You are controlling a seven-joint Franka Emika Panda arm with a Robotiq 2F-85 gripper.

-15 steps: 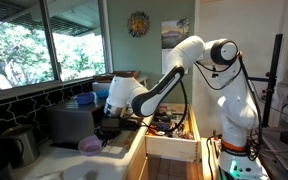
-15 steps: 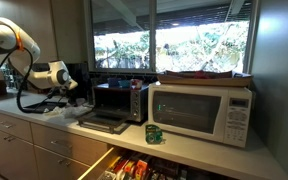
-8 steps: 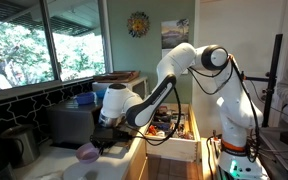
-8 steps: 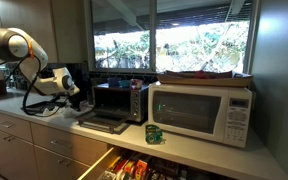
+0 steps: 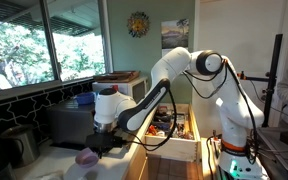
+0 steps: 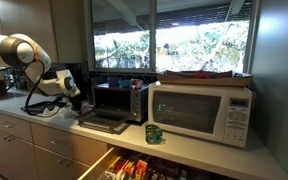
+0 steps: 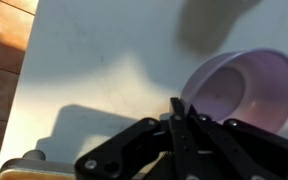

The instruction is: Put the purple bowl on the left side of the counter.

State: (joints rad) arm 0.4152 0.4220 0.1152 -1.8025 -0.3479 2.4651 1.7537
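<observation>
Wrist view, lower centre: gripper (image 7: 176,118) jaws nearly closed, apparently pinching the purple bowl (image 7: 246,88) at its rim; counter (image 7: 84,70) fills upper left; exterior view shows the bowl partly hidden, lower left (image 5: 87,155).

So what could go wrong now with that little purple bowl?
The gripper seems to pinch only the thin rim of the purple bowl, so the bowl might slip or tilt out. A metal pot stands close by on the counter; carrying the bowl further that way could bump it.
</observation>
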